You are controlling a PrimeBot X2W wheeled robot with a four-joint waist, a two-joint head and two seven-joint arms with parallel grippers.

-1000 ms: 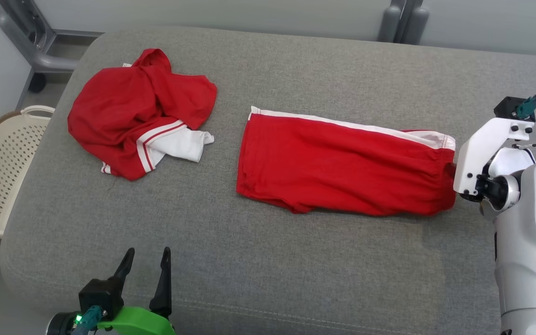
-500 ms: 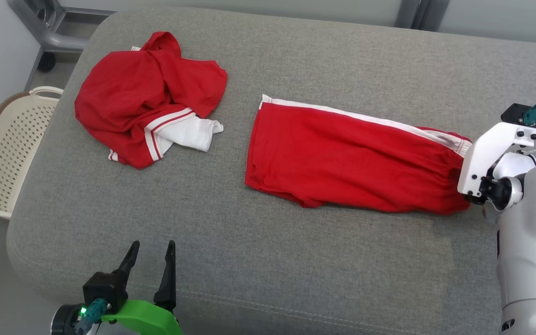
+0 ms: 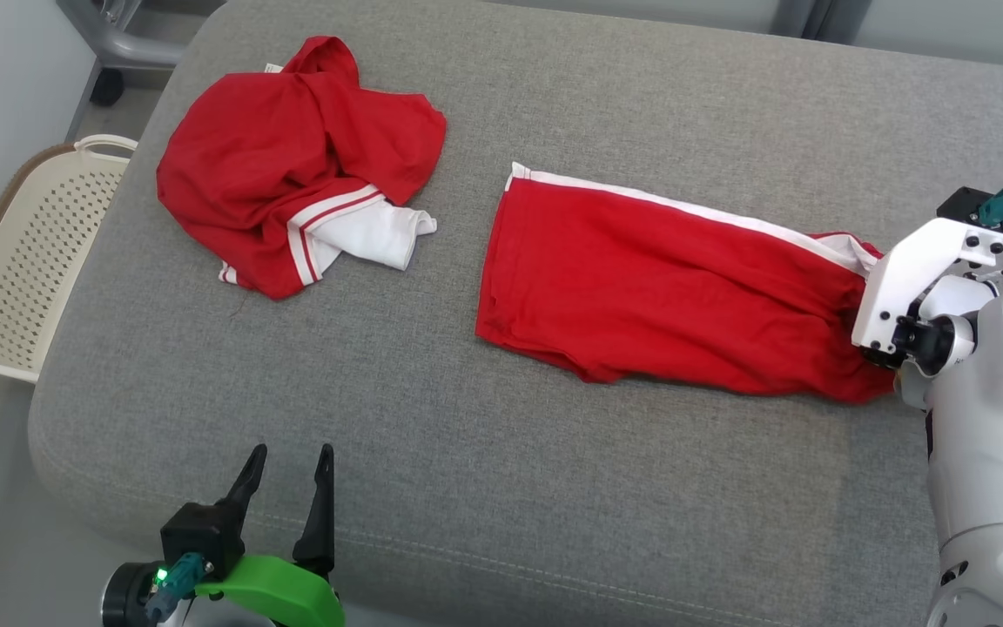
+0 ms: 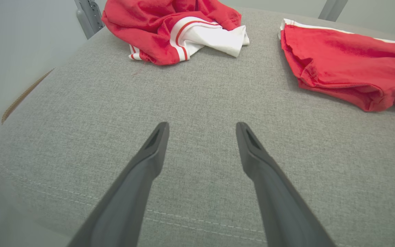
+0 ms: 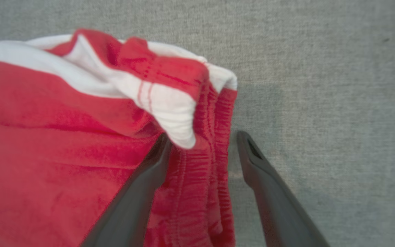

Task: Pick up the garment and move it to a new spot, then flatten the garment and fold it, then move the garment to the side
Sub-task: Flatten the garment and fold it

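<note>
Basket (image 3: 31, 252) sits beside cushion (image 3: 501, 488), left hand (image 3: 291, 453) spread, right hand (image 5: 204, 135) spread astride waistband (image 5: 214, 164) of shorts (image 3: 667, 287).

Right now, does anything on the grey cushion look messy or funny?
Yes. The red shorts lie mostly flat, but their waistband, between the fingers of the open right gripper, is bunched with the white stripe flipped over. The red-and-white shirt at the far left is a crumpled heap.
</note>
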